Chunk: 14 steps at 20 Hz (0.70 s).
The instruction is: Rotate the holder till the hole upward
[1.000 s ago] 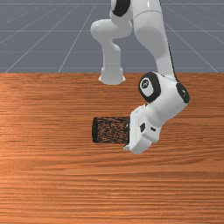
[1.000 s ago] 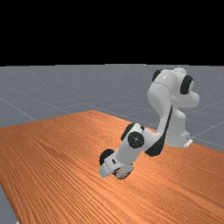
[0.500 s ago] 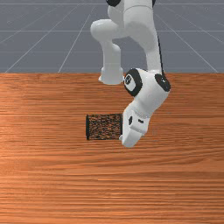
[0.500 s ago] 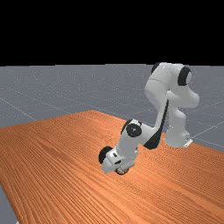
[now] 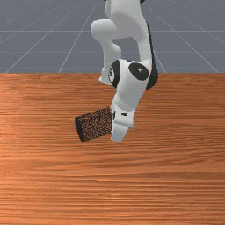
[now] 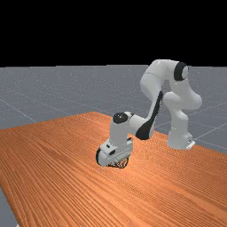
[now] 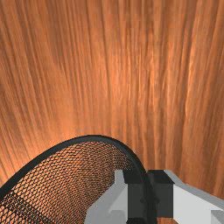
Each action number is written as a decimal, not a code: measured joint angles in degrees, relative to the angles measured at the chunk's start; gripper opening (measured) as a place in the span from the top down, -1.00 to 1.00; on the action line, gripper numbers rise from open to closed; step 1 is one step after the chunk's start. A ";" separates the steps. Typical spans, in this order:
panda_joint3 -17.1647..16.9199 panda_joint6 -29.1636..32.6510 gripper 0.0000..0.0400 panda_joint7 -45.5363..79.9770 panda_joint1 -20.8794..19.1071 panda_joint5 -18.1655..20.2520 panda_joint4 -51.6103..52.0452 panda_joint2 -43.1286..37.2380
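The black mesh holder [image 5: 93, 125] lies on its side in the front view, its dark-banded end toward the view's left and its other end against my gripper [image 5: 121, 125]. In the far view my gripper [image 6: 116, 152] is low over the table, with part of the holder's dark mesh [image 6: 121, 163] under it. In the wrist view the holder's round black rim [image 7: 94, 138] curves over to my gripper [image 7: 149, 175], which is shut on that rim with one pad on each side. My hand hides the gripped end in the front view.
The wooden table [image 5: 176, 176] extends all around the holder. The arm's base [image 6: 179, 137] stands at the table's far side, right of the middle in the far view.
My hand has moved toward the front view's left and become more upright. The holder has gone left with it and turned, its banded end now slanting nearer the front camera.
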 joint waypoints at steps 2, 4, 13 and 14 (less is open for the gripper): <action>2.21 -6.54 0.77 -8.77 -2.99 8.97 1.02 -3.66; 3.63 -16.26 0.79 -16.60 -5.77 18.48 4.23 -5.73; 7.75 -21.03 0.80 -31.54 -16.98 33.43 8.94 -3.79; 8.17 -22.49 0.80 -33.30 -18.80 34.96 10.36 -3.04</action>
